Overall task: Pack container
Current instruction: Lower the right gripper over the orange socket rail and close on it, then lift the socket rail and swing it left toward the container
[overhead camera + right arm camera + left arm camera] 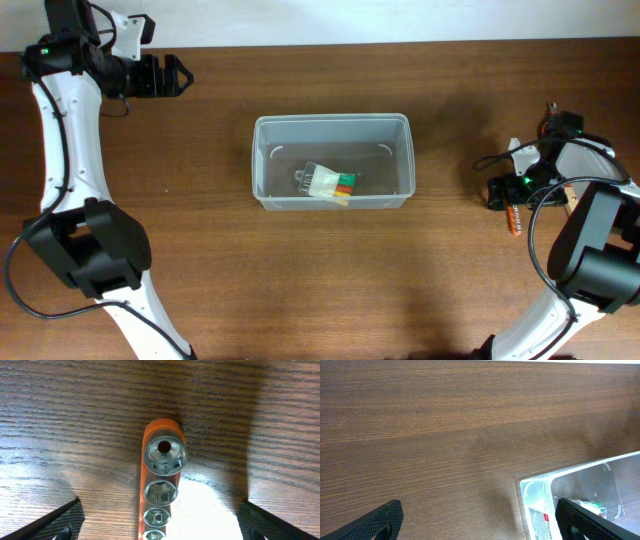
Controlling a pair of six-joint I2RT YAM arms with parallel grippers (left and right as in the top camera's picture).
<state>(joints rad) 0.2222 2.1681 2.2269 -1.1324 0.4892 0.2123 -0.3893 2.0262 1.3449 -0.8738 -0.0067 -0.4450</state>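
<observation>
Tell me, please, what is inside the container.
The container holds a small, partly clear packet with red, green and orange markings, lying on its floor. Whatever lies under the packet is covered.

Nothing legible appears in any view. In the left wrist view, a white label on the outside of the container [532,486] carries a small red mark and rows of fine print, all too small to read. From overhead the packet inside the container shows green, orange and red blocks, and its lettering is blurred. Any size stamps on the sockets [164,454] of the orange rail [159,427] cannot be made out.
</observation>
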